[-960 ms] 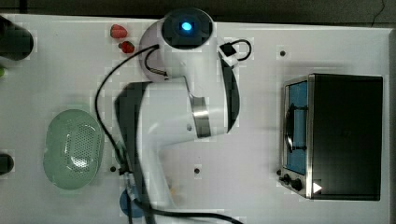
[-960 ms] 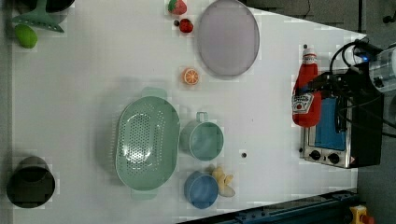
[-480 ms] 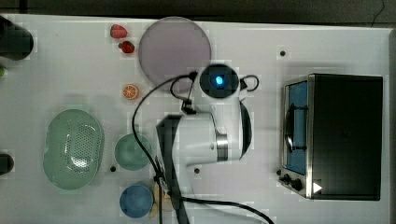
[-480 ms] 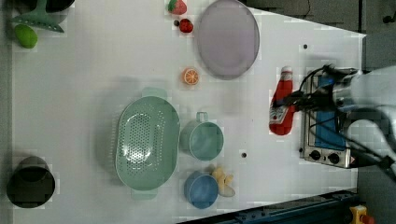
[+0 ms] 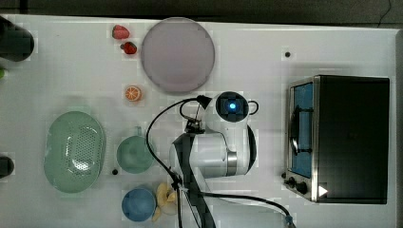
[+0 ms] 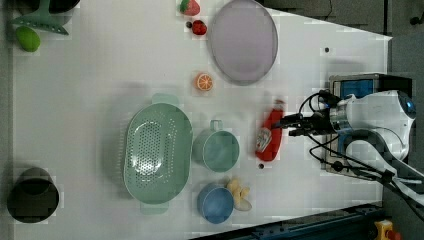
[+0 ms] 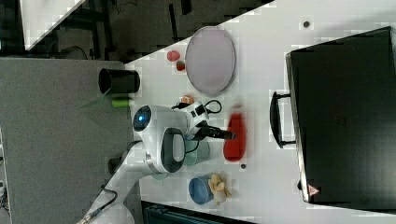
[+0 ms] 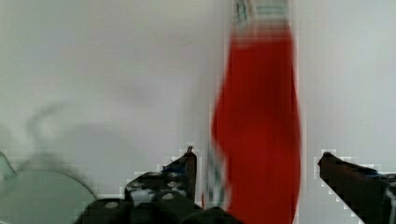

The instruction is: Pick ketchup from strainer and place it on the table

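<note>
Compared with half a second ago, your arm has carried the ketchup [image 6: 268, 135] further toward the left view's left: it was close to the oven [image 6: 357, 87] then, and now it sits between the oven and the green cup [image 6: 218, 149], with a small dark hole in the table [image 6: 90, 95] just beside its base. The strainer [image 6: 157, 152] lies well apart on the cup's other side. In the wrist view the gripper [image 8: 259, 163] has its fingers spread on either side of the bottle; one finger [image 8: 187, 165] looks close against it and the other stands off with a gap, as the gripper opens to let it go.
</note>
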